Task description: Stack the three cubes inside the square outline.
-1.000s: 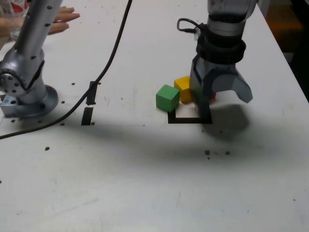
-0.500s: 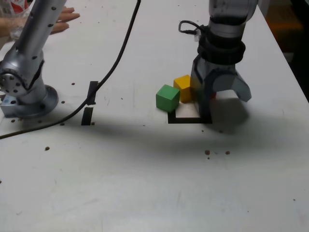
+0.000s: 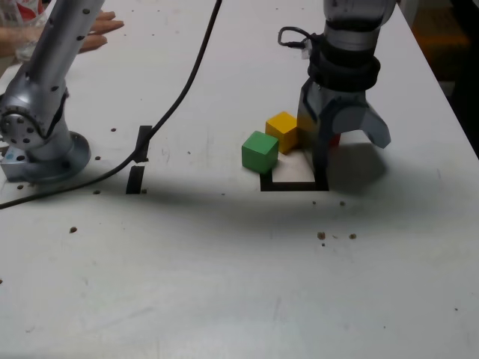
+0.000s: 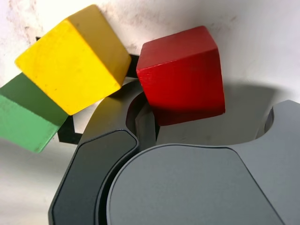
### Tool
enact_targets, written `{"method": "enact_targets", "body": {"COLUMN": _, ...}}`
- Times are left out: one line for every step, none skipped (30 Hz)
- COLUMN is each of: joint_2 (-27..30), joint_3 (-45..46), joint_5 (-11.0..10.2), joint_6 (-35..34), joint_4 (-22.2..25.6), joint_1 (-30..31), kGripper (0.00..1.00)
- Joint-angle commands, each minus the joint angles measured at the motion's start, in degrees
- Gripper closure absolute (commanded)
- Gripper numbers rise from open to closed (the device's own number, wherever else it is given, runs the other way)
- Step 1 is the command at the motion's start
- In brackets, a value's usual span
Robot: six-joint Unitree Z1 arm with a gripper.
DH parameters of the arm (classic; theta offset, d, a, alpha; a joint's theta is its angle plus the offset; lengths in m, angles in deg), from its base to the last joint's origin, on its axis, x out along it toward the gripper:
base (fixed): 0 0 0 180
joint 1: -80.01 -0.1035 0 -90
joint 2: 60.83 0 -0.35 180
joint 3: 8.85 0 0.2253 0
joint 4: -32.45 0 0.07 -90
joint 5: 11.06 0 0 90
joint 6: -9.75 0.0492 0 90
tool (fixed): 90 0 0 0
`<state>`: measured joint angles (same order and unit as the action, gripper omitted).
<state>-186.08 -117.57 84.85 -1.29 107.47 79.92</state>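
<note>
Now: gripper point(image 3: 343, 153) spread wide and empty, straddling the red cube point(image 4: 183, 75).
Centre the jaws before closing; yellow cube point(image 3: 284, 131) sits at nine o'clock, square outline point(image 3: 293, 185) at eight.

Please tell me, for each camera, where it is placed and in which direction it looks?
Exterior view: off the arm, above the table's near side, looking down across the table; shows the arm's base, the open gripper, a person's hand.
Wrist view: on the wrist, looking past the gripper's fingers at the cubes close up.
Shared: green cube, yellow cube, red cube, square outline.
</note>
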Motion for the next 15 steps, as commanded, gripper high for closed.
{"method": "enact_targets", "body": {"joint_2": -0.6, "joint_3": -0.1, "joint_5": 0.0, "joint_6": 0.2, "joint_4": -0.1, "joint_1": -0.3, "kGripper": 0.11}}
{"method": "enact_targets", "body": {"joint_2": -0.7, "joint_3": -0.2, "joint_5": 0.0, "joint_6": 0.3, "joint_4": -0.1, "joint_1": -0.4, "kGripper": 0.11}}
{"method": "enact_targets", "body": {"joint_2": -0.8, "joint_3": -0.2, "joint_5": 0.0, "joint_6": 0.3, "joint_4": -0.1, "joint_1": -0.4, "kGripper": 0.11}}
{"method": "enact_targets", "body": {"joint_2": -1.0, "joint_3": -0.3, "joint_5": 0.1, "joint_6": 0.3, "joint_4": -0.1, "joint_1": -0.4, "kGripper": 0.12}}
{"method": "enact_targets", "body": {"joint_2": -1.1, "joint_3": -0.4, "joint_5": 0.2, "joint_6": 0.3, "joint_4": -0.1, "joint_1": -0.4, "kGripper": 0.13}}
{"method": "enact_targets", "body": {"joint_2": -1.3, "joint_3": -0.5, "joint_5": 0.2, "joint_6": 0.4, "joint_4": -0.1, "joint_1": -0.4, "kGripper": 0.15}}
{"method": "enact_targets", "body": {"joint_2": -1.3, "joint_3": -0.6, "joint_5": 0.3, "joint_6": 0.4, "joint_4": -0.1, "joint_1": -0.5, "kGripper": 0.18}}
{"method": "enact_targets", "body": {"joint_2": -1.4, "joint_3": -0.6, "joint_5": 0.4, "joint_6": 0.4, "joint_4": -0.1, "joint_1": -0.5, "kGripper": 0.22}}
{"method": "enact_targets", "body": {"joint_2": -1.4, "joint_3": -0.5, "joint_5": 0.4, "joint_6": 0.4, "joint_4": -0.2, "joint_1": -0.6, "kGripper": 0.26}}
{"method": "enact_targets", "body": {"joint_2": -1.4, "joint_3": -0.5, "joint_5": 0.4, "joint_6": 0.4, "joint_4": -0.3, "joint_1": -0.6, "kGripper": 0.30}}
{"method": "enact_targets", "body": {"joint_2": -1.5, "joint_3": -0.4, "joint_5": 0.4, "joint_6": 0.4, "joint_4": -0.5, "joint_1": -0.7, "kGripper": 0.35}}
{"method": "enact_targets", "body": {"joint_2": -1.5, "joint_3": -0.3, "joint_5": 0.5, "joint_6": 0.4, "joint_4": -0.7, "joint_1": -0.7, "kGripper": 0.41}}
{"method": "enact_targets", "body": {"joint_2": -1.5, "joint_3": -0.3, "joint_5": 0.4, "joint_6": 0.4, "joint_4": -1.0, "joint_1": -0.7, "kGripper": 0.47}}
{"method": "enact_targets", "body": {"joint_2": -1.6, "joint_3": -0.3, "joint_5": 0.4, "joint_6": 0.4, "joint_4": -1.5, "joint_1": -0.7, "kGripper": 0.56}}
{"method": "enact_targets", "body": {"joint_2": -1.6, "joint_3": -0.3, "joint_5": 0.4, "joint_6": 0.5, "joint_4": -1.9, "joint_1": -0.7, "kGripper": 0.62}}
